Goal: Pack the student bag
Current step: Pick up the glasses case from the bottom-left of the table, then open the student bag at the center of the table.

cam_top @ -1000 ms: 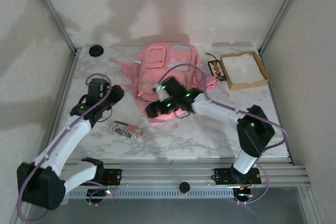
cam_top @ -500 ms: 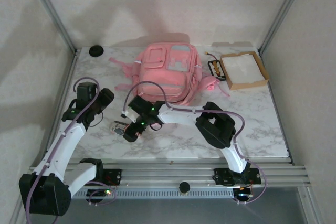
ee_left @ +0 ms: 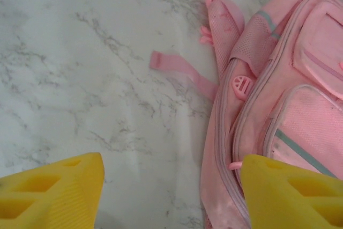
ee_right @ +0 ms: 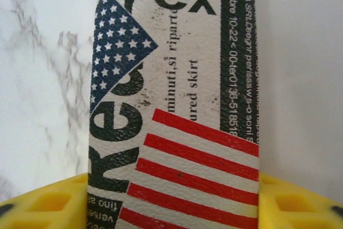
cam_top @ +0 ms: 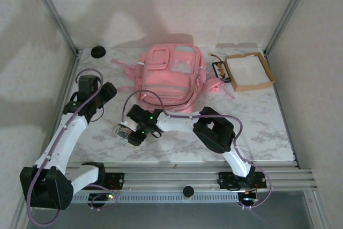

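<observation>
Backpack [cam_top: 170, 76] lying flat, far middle of worktop [cam_top: 257, 127]. Right end effector [cam_top: 131, 132] clamped on flag-printed case [ee_right: 177, 79] near front-left corner. Left end effector [ee_left: 171, 186] open over bare marble, just beside backpack, left-edge side.

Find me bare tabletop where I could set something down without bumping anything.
Widest free marble: the right front, bordered by the cardboard box behind, the right arm and the table edge. A smaller patch at the back left, between the black round object and the student bag strap. Crowded: front left, where the right gripper grips the flag-printed case.
</observation>
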